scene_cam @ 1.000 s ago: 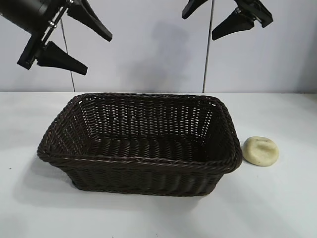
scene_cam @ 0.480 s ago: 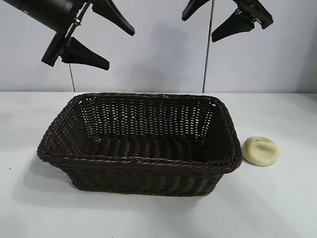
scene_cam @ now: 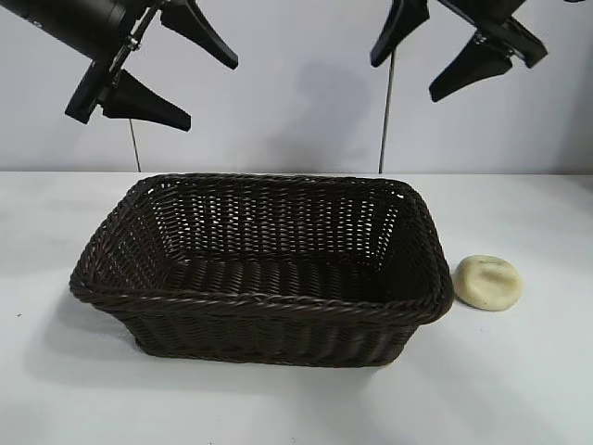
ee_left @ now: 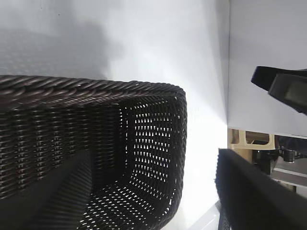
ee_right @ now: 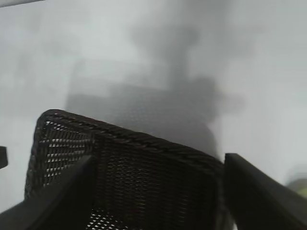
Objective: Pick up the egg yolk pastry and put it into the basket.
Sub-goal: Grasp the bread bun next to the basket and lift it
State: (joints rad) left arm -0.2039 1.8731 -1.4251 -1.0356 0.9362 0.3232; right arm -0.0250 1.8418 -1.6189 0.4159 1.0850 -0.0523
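The egg yolk pastry (scene_cam: 487, 282), a small pale cream bun with a dent on top, lies on the white table just right of the basket (scene_cam: 111, 222). A sliver of it shows in the right wrist view (ee_right: 300, 184). The dark brown wicker basket stands mid-table and is empty. It also shows in the left wrist view (ee_left: 91, 88) and the right wrist view (ee_right: 129, 139). My right gripper (scene_cam: 424, 76) hangs open high above the basket's back right corner. My left gripper (scene_cam: 211, 93) hangs open high above the basket's back left.
A thin vertical pole (scene_cam: 386, 111) stands behind the basket against the pale wall. White table surface (scene_cam: 519, 380) lies around the basket and pastry.
My right gripper has shifted to the right and slightly down. My left gripper swung right, then back a little left. The pastry and basket have not moved.
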